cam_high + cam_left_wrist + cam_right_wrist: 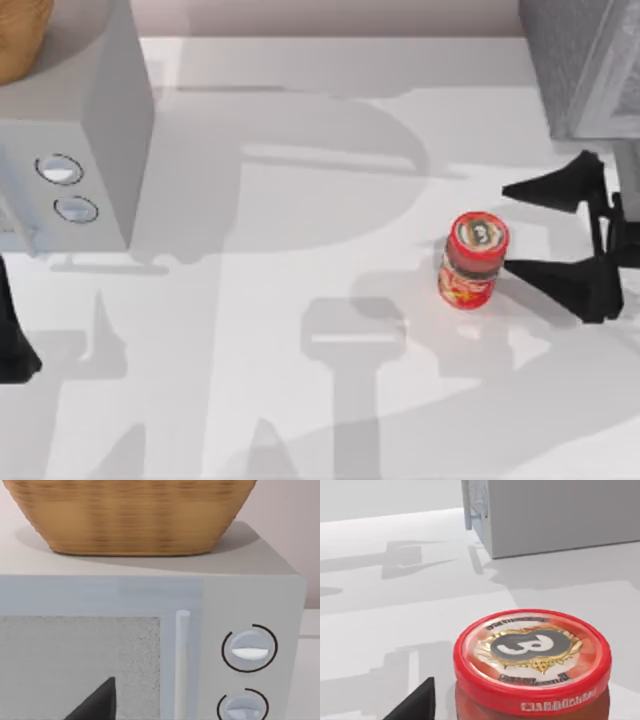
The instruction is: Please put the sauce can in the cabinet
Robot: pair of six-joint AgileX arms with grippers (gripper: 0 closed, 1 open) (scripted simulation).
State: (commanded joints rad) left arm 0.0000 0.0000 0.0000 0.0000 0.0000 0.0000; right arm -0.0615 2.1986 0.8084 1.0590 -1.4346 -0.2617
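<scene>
On the tabletop [300,300], right of centre, the sauce can [472,258] stood upright, red lid with a dark centre facing up, label on its side. Right tool [510,228] sat at the right edge, fingers spread wide and pointing left; one fingertip [520,188] lay beyond the can toward the far side, the other [520,267] just beside the can's base, contact not clear. Nothing was pinched. From the right wrist view the can's lid [532,650] sat close below the camera, with one dark fingertip [417,702] beside it and apart from it. The cabinet [585,65], dark grey and speckled, stood at the far right corner, well apart from the can and behind the right tool. Left arm [12,330] was parked at the left edge; whether its tool was spread or pressed together could not be told. A light-grey microwave [75,140] with two round knobs [60,170] stood at far left, a wicker basket [132,515] resting on top.
</scene>
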